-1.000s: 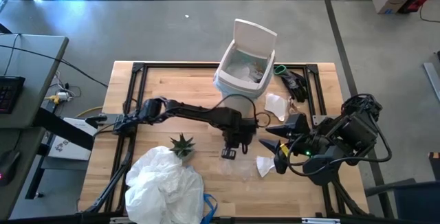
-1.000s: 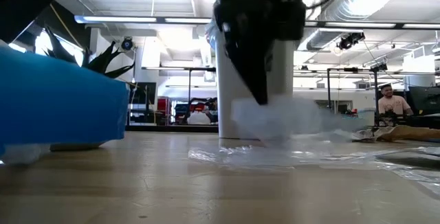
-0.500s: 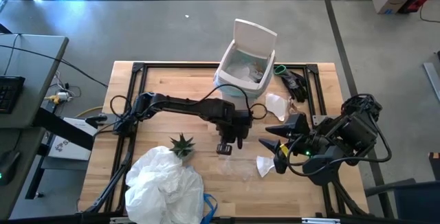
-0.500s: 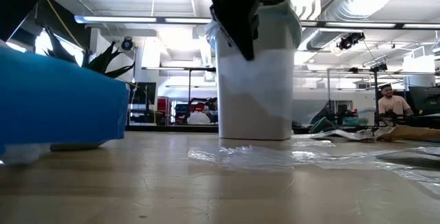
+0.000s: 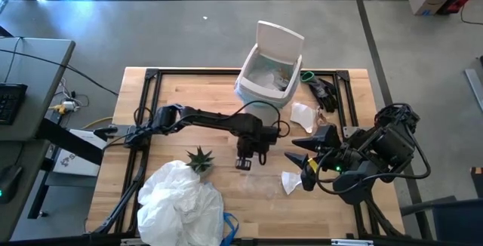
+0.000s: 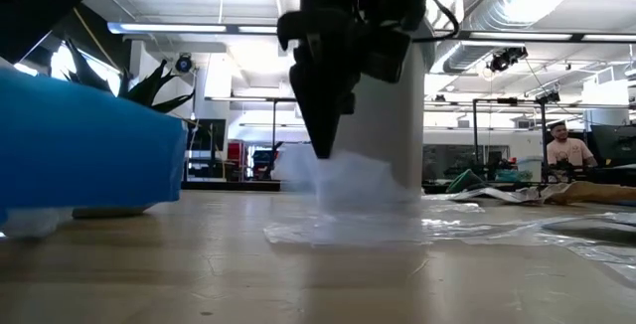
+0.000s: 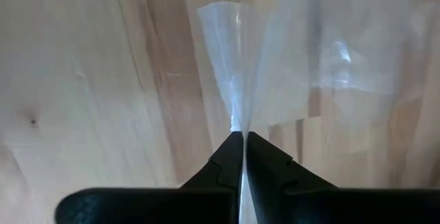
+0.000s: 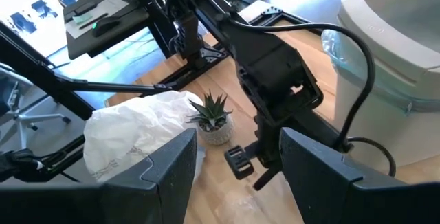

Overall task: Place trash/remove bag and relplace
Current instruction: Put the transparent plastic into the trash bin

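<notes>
Clear plastic wrapper (image 7: 237,80) hangs lengthwise from left pincer (image 7: 242,139).

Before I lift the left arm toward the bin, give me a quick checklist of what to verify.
1. Left hand shut on the clear plastic wrapper: ok.
2. Wrapper fully off the table: not ok, part of it rests on the wood in the low view.
3. White bin upright, lid open: ok.
4. Right hand open, waiting at the table's right side: ok.
5. Potted plant apart from the left hand: ok.
</notes>
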Action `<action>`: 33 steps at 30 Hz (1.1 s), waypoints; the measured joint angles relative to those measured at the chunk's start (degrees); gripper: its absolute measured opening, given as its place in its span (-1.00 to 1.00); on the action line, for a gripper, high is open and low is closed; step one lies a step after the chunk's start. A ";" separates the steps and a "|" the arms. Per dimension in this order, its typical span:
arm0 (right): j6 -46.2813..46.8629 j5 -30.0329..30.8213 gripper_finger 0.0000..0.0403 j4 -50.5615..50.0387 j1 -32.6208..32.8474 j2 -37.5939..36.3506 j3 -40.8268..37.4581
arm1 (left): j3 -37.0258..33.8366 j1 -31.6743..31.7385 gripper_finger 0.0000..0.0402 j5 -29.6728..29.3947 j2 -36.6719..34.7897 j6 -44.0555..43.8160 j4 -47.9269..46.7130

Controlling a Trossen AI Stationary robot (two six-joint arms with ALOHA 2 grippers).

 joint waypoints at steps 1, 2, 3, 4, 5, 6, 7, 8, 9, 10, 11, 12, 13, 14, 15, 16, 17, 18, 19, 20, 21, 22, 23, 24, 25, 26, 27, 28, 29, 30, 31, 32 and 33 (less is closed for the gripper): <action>0.35 -0.04 -0.04 0.00 0.06 0.00 0.00 | 0.00 0.05 -1.00 -0.02 0.30 -0.25 -0.17; 0.65 -0.08 -0.04 0.00 0.16 0.00 0.00 | 0.00 0.09 -1.00 0.01 0.53 -0.47 -0.30; 0.69 -0.08 -0.04 0.00 0.33 0.00 0.00 | 0.00 0.12 -1.00 -0.02 0.60 -0.50 -0.35; 0.69 -0.06 -0.04 0.00 0.39 0.00 0.00 | 0.00 0.12 -1.00 -0.02 0.66 -0.48 -0.23; 0.69 -0.06 -0.04 0.00 0.41 0.00 0.00 | 0.00 0.12 -1.00 -0.02 0.68 -0.48 0.10; 0.72 -0.08 -0.04 0.00 0.56 0.00 0.00 | 0.00 0.09 -1.00 0.05 0.68 -0.48 0.70; 0.89 -0.06 -0.04 0.00 0.75 0.00 0.00 | 0.02 0.09 -1.00 0.35 0.65 -0.48 1.34; 0.98 -0.06 -0.04 0.00 0.80 0.00 0.00 | 0.02 0.09 -1.00 0.93 0.63 -0.48 1.65; 1.11 0.01 -0.04 0.00 0.80 0.00 0.00 | 0.02 0.05 -0.99 1.59 0.63 -0.48 1.48; 1.13 0.07 -0.04 0.00 0.80 0.00 0.00 | 0.02 0.05 -0.99 2.14 0.63 -0.50 1.33; 1.13 0.07 -0.04 0.00 0.80 0.00 0.00 | 0.02 0.05 -0.98 2.48 0.63 -0.49 1.40; 1.13 0.07 -0.04 -0.01 0.80 0.00 0.00 | 0.02 0.05 -0.97 2.71 0.63 -0.48 1.49; 1.13 0.10 -0.04 -0.02 0.80 0.00 0.00 | 0.02 0.05 -0.96 2.91 0.63 -0.48 1.58; 1.13 0.12 -0.04 -0.01 0.80 0.00 0.00 | 0.02 0.05 -0.94 3.10 0.63 -0.48 1.69; 1.13 0.12 -0.04 -0.02 0.80 0.00 0.00 | 0.02 0.05 -0.93 3.28 0.63 -0.48 1.78; 1.13 0.12 -0.03 -0.02 0.80 0.00 0.00 | 0.02 0.05 -0.92 3.39 0.63 -0.48 1.84; 1.13 0.12 -0.03 -0.02 0.80 0.00 0.00 | 0.02 0.05 -0.91 3.42 0.63 -0.48 1.84; 1.13 0.12 -0.04 -0.02 0.80 0.00 0.00 | 0.02 0.05 -0.89 3.42 0.63 -0.48 1.84; 1.13 0.12 -0.03 -0.02 0.80 0.00 0.00 | 0.02 0.05 -0.88 3.44 0.63 -0.47 1.85; 1.13 0.12 -0.03 -0.02 0.80 0.00 0.00 | 0.02 0.05 -0.87 3.44 0.63 -0.48 1.87; 1.13 0.12 -0.03 -0.02 0.80 0.00 0.00 | 0.02 0.05 -0.86 3.44 0.63 -0.48 1.87; 1.13 0.12 -0.03 -0.02 0.80 0.00 0.00 | 0.02 0.05 -0.85 3.49 0.63 -0.48 1.90; 1.13 0.12 -0.03 -0.02 0.80 0.00 0.00 | 0.02 0.04 -0.84 3.54 0.63 -0.48 1.96; 1.13 0.14 -0.03 -0.02 0.80 0.00 0.00 | 0.02 0.03 -0.84 3.57 0.63 -0.48 2.00; 1.13 0.14 -0.03 -0.02 0.80 0.00 0.00 | 0.02 0.03 -0.83 3.57 0.63 -0.46 1.99; 1.13 0.14 -0.03 -0.02 0.80 0.00 0.00 | 0.02 0.03 -0.83 3.57 0.63 -0.47 1.98; 1.13 0.14 -0.03 -0.02 0.80 0.00 0.00 | 0.02 0.03 -0.82 3.57 0.63 -0.48 1.99; 1.13 0.14 -0.03 -0.02 0.80 0.00 0.00 | 0.02 0.03 -0.82 3.57 0.63 -0.48 1.98; 1.13 0.14 -0.03 -0.02 0.80 0.00 0.00 | 0.02 0.03 -0.82 3.57 0.63 -0.48 1.98; 1.15 0.14 -0.03 -0.02 0.80 0.00 0.00 | 0.02 0.03 -0.82 3.59 0.61 -0.48 1.94; 1.13 0.14 -0.03 -0.02 0.80 0.00 0.00 | 0.02 0.03 -0.82 3.76 0.61 -0.46 1.78; 1.13 0.14 -0.03 -0.02 0.80 0.00 0.00 | 0.02 0.03 -0.82 3.85 0.63 -0.46 1.54; 1.15 0.15 -0.03 -0.02 0.80 0.00 0.00 | 0.02 0.03 -0.83 3.83 0.61 -0.46 1.43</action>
